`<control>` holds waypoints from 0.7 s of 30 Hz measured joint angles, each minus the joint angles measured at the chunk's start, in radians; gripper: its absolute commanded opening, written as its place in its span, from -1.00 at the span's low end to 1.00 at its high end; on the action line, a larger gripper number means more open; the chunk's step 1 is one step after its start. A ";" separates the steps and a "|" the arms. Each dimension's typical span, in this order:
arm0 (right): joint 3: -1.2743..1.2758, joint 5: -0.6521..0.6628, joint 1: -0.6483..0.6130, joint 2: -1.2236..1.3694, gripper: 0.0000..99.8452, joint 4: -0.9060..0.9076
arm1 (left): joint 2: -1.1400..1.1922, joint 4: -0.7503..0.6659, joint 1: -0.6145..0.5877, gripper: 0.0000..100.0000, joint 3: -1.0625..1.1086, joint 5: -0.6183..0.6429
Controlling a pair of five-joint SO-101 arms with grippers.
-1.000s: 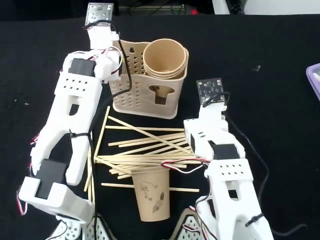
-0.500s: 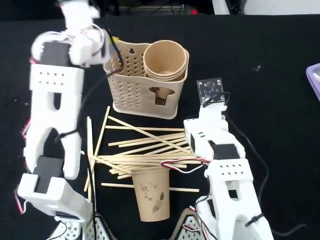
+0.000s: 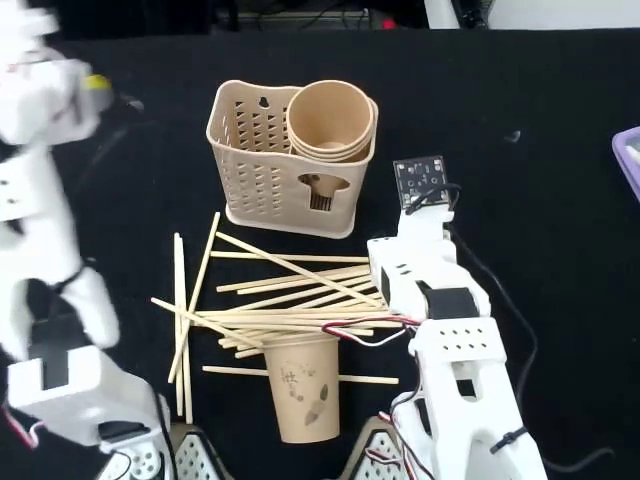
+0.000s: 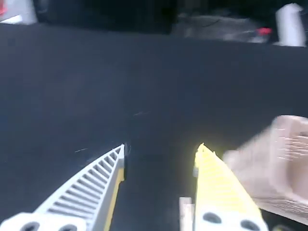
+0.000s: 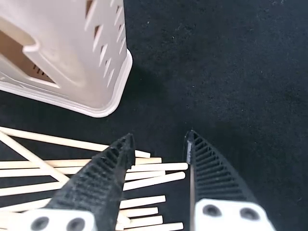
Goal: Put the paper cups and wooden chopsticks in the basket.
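Note:
The beige perforated basket (image 3: 262,165) stands at the table's far middle with stacked paper cups (image 3: 331,117) inside its right half. Several wooden chopsticks (image 3: 285,300) lie scattered in front of it. A printed paper cup (image 3: 303,392) rests among their near ends. My left arm (image 3: 35,190) is far to the left of the basket; its gripper (image 4: 161,154) is open over bare black cloth, with the basket (image 4: 281,168) off to one side. My right gripper (image 5: 159,142) is open above the chopstick ends (image 5: 149,175), close to the basket's corner (image 5: 103,103).
The table (image 3: 540,110) is covered in black cloth. A purple object (image 3: 630,155) pokes in at the right edge. The right arm's body (image 3: 445,330) stands to the right of the chopstick pile. Clutter lies beyond the table's far edge.
My left arm has swung from the basket's left side out to the far left. A chopstick at the pile's left has been uncovered. The right arm has not moved.

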 measured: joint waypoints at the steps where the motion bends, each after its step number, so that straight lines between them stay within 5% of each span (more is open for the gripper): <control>1: 0.000 0.000 0.000 0.000 -0.65 0.000 | 0.000 0.002 -0.061 -0.52 0.000 -0.021; 8: -0.140 0.046 0.005 0.000 -0.65 0.224 | -0.002 0.002 -0.400 -0.52 0.144 -0.086; 11: -0.293 0.120 -0.002 0.000 -0.65 0.434 | -0.002 0.002 -0.450 -0.53 0.307 -0.086; 16: -0.474 0.419 -0.018 0.000 -0.65 0.717 | -0.018 -0.011 -0.482 -0.53 0.594 -0.086; 21: -0.557 0.637 -0.087 0.000 -0.65 0.922 | -0.189 -0.216 -0.493 -0.52 0.968 -0.091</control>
